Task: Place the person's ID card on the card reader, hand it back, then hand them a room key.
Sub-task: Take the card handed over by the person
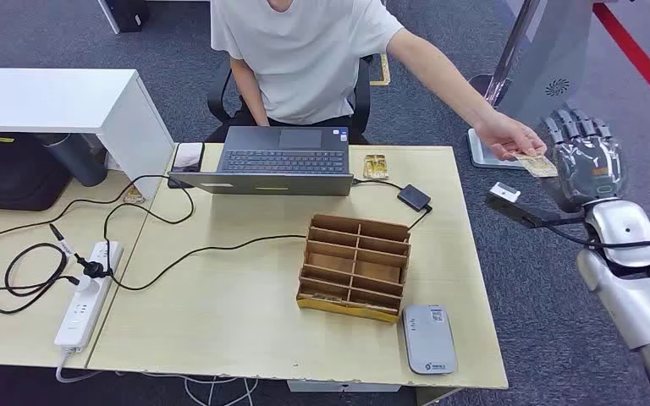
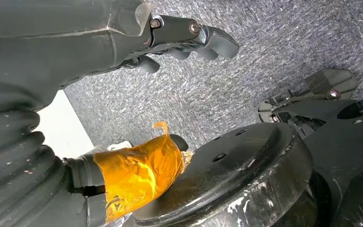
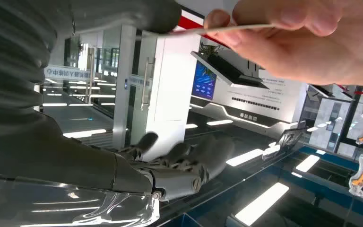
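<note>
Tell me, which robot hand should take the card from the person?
The right hand, probably. It is raised beside the table, right next to the person's hand holding out the card. The left hand hangs low over the carpet, holding nothing.

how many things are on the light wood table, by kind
laptop: 1
wooden organizer: 1
card reader: 1
black adapter: 1
phone: 1
small card: 1
total: 6, not counting cables or the power strip across the seam.
</note>
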{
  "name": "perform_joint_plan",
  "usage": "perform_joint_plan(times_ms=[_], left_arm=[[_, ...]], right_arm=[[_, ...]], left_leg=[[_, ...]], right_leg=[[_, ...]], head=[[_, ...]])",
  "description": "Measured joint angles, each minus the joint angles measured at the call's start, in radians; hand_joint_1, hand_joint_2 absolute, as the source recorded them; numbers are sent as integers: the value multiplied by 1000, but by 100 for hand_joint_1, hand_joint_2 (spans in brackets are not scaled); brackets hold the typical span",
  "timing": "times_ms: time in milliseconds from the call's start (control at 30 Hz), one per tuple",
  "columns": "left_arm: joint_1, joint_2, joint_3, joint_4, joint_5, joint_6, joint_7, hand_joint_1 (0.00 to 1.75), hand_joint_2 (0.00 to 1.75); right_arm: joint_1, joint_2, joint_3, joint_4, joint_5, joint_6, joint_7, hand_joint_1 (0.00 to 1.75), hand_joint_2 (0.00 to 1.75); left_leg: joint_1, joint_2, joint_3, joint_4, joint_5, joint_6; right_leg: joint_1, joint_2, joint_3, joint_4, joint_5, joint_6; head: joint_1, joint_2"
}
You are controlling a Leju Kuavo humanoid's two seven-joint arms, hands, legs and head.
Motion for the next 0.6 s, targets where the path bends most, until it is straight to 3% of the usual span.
perform_joint_plan(times_ms=[600], left_arm=[[3,0,9,0,10,-43,-11,0,175]], right_arm=[[26,2,13,-70,-25,12,-11,175,175]], left_leg=[[0,0,0,0,0,0]], right_leg=[[0,0,0,0,0,0]], head=[[0,0]])
